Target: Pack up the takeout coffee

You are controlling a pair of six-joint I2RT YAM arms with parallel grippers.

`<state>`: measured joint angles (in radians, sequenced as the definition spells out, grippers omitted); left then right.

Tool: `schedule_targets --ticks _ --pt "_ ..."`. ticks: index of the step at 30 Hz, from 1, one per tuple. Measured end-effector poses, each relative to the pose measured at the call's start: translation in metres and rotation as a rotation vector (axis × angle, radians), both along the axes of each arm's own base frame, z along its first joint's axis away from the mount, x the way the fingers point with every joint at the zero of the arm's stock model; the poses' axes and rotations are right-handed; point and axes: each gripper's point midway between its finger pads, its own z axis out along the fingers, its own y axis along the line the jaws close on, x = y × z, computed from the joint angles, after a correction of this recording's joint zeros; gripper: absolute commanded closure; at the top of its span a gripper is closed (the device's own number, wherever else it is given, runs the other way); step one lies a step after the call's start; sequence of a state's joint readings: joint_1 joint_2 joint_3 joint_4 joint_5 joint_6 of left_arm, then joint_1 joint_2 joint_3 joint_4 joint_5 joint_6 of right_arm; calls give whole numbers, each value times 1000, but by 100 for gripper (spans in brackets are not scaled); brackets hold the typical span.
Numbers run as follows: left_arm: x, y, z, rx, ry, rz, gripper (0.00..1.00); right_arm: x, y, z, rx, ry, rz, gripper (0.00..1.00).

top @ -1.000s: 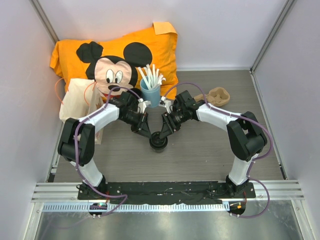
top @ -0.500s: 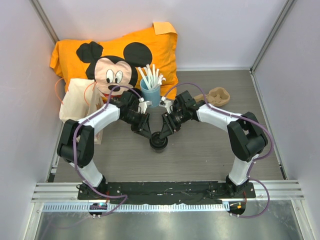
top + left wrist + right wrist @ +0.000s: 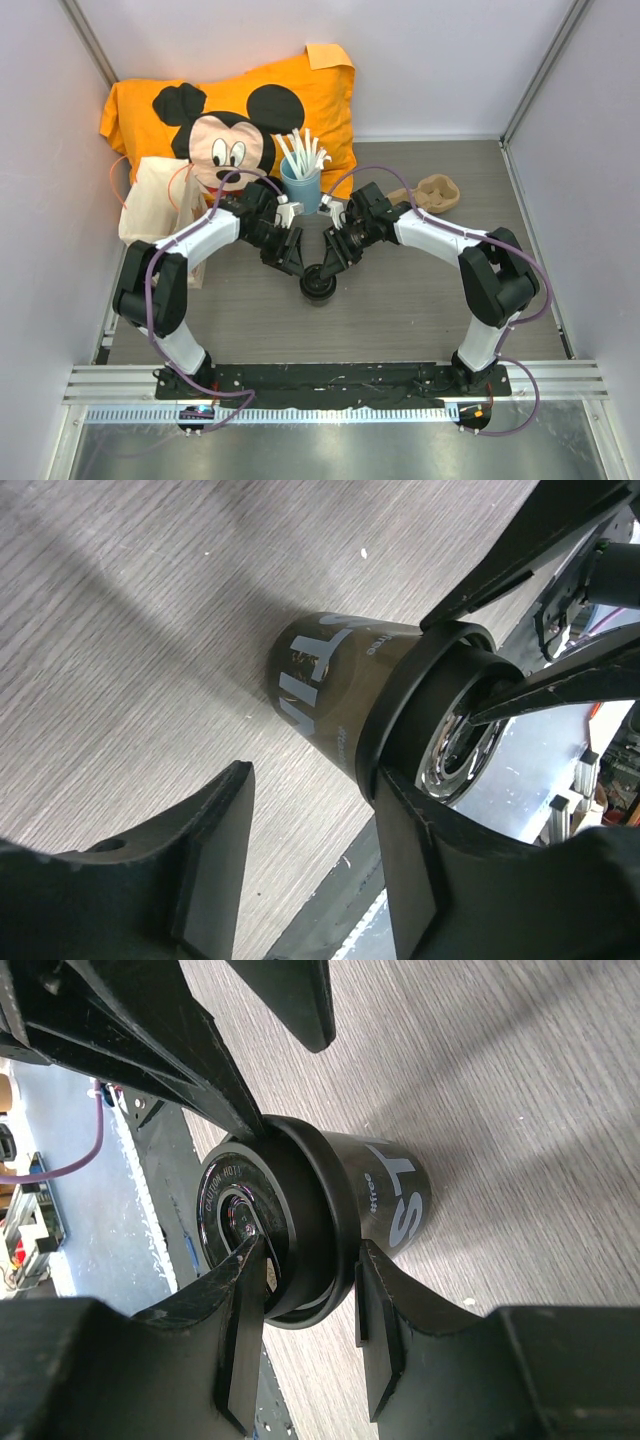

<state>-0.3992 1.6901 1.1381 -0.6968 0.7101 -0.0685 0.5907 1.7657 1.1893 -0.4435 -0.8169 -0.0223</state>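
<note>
Coffee point(image 3: 318, 287) central on the surface point(image 3: 420, 315), cup point(image 3: 300, 190) behind it, pillow point(image 3: 245, 100) at back, tray point(image 3: 436, 192) right, bag point(image 3: 148, 205) far left.

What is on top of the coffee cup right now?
A black ridged lid caps the coffee cup. The right end effector pinches the lid's rim, one finger on top, one outside. The cup's contents are hidden by the lid and dark wall.

"CAUTION HOT" on takeout coffee lid point(image 3: 318, 1210)
</note>
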Motion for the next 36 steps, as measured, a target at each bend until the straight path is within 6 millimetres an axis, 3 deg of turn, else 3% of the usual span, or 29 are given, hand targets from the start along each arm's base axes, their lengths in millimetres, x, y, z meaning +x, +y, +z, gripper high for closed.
schedule_targets --ticks 20,28,36 --pt "4 3 6 57 -48 -41 37 -2 0 1 -32 -21 5 76" --pt "22 -10 32 18 -125 -53 35 -14 10 3 -42 -52 53 77" --pt "23 -9 34 23 -133 -59 33 -11 10 3 -42 -71 58 77"
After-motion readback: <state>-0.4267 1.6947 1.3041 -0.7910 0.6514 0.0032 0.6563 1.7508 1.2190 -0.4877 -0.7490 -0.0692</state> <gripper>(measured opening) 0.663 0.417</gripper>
